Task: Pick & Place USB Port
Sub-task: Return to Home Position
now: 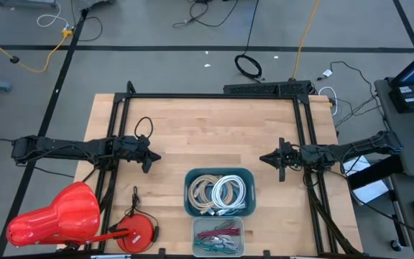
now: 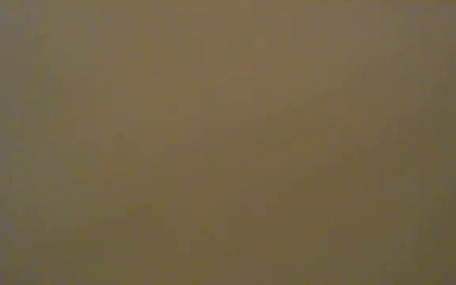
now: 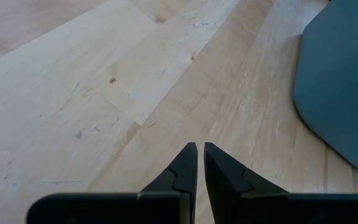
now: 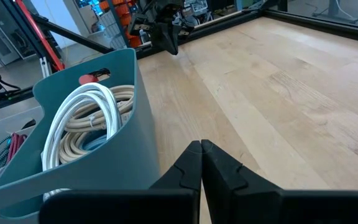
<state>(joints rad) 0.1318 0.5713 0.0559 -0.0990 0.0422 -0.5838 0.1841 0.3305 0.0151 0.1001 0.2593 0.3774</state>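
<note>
Well, both my arms hang over the bench [image 1: 214, 129] with nothing in them. My left arm [image 1: 85, 147] reaches in on the left of the blue bin [image 4: 140, 134], and the left jaws stop short of the bin's left rear corner, apart from it. Seen from the wrist, those jaws are drawn together with only a thin slit between the tips, bare wood under them and the bin's wall off to one side. My right arm [image 1: 351, 147] reaches in on the bin's right, and the right jaws hang just past its right rear corner, also clear of it. They are closed tip to tip and grip nothing.

The cables lie inside the blue bin: a white coil [image 1: 230, 193] on the right half and a beige coil [image 1: 203, 193] on the left half, side by side and touching. I cannot tell which lead carries a USB end.

Just in front of the blue bin stands a smaller gray bin [image 1: 195, 237] holding thin red and green leads [image 1: 218, 234]. A loose black cable [image 1: 144, 128] lies to the front left of the blue bin, beside a round red piece. Well left of the bin sit a big red shape [image 1: 52, 216] and that round red piece [image 1: 136, 232]. The low camera shows only a flat brown blur.
</note>
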